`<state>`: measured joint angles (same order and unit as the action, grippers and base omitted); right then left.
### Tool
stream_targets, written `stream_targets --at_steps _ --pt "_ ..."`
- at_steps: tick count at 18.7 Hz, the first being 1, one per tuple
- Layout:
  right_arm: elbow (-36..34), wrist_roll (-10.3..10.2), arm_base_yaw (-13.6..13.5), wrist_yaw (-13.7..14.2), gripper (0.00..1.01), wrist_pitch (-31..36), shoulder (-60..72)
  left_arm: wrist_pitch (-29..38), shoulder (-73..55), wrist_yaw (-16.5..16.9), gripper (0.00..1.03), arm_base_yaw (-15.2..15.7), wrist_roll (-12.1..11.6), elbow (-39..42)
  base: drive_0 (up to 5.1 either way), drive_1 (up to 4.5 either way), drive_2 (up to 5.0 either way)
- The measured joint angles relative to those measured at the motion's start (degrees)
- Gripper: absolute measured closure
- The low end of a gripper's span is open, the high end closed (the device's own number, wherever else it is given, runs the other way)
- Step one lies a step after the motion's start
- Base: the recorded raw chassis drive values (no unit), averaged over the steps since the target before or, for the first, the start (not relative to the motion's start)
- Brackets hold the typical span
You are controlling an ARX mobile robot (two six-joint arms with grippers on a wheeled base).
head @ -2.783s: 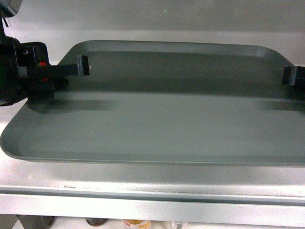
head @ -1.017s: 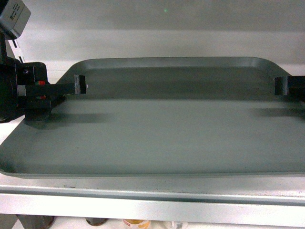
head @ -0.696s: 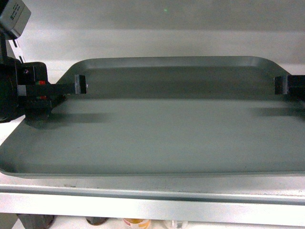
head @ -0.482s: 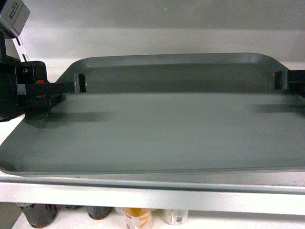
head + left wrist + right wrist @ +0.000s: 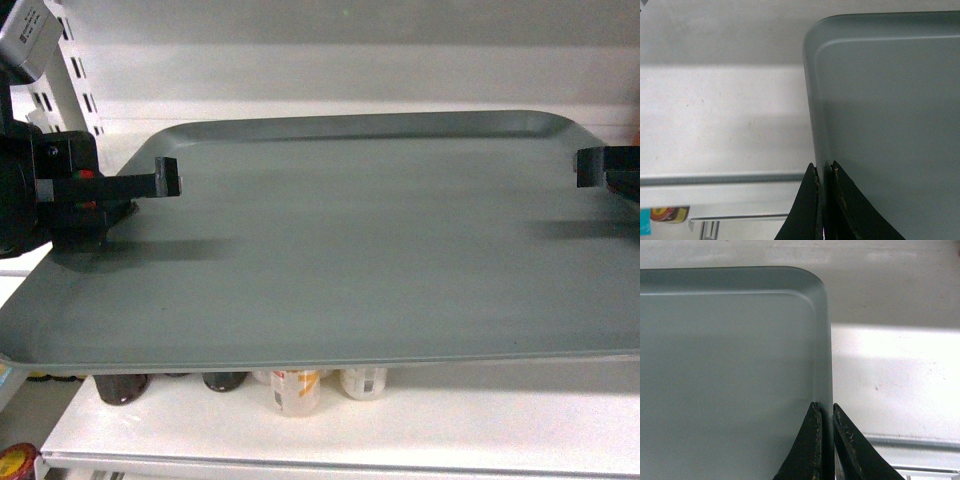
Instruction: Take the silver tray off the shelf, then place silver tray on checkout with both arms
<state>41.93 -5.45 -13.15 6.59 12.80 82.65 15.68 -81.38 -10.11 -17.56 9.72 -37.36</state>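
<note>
Tray: silver tray (image 5: 340, 240) held level in the air, clear of the shelf (image 5: 715, 115), which shows behind and below it in both wrist views.
Left grip: left gripper (image 5: 823, 172) pinched narrow on the tray's left rim, one finger inside, one outside.
Right grip: right gripper (image 5: 823, 412) pinched the same way on the right rim, near the far right corner.
Below: bottles (image 5: 290, 385) standing on a lower board (image 5: 400, 420) under the tray's front edge.
Checkout: not in view.
Risk, slip: thin smooth rim, small pads; likely to slide out if either side relaxes or jerks.
Risk, twist: uneven speed or height between the two sides likely to tilt or lever the tray out of one pinch.
Risk, squeeze: pulling the two sides apart or pushing them together likely to flex the tray or break a hold.
Risk, knock: dipping the front edge could strike the bottles beneath.
</note>
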Motion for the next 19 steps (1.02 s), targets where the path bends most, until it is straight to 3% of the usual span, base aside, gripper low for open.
stream_targets --at_steps 19 --pt "0.1 0.2 0.0 0.0 0.98 0.1 -0.2 0.2 0.0 0.1 0.99 0.1 0.2 0.0 0.1 -4.22 4.4"
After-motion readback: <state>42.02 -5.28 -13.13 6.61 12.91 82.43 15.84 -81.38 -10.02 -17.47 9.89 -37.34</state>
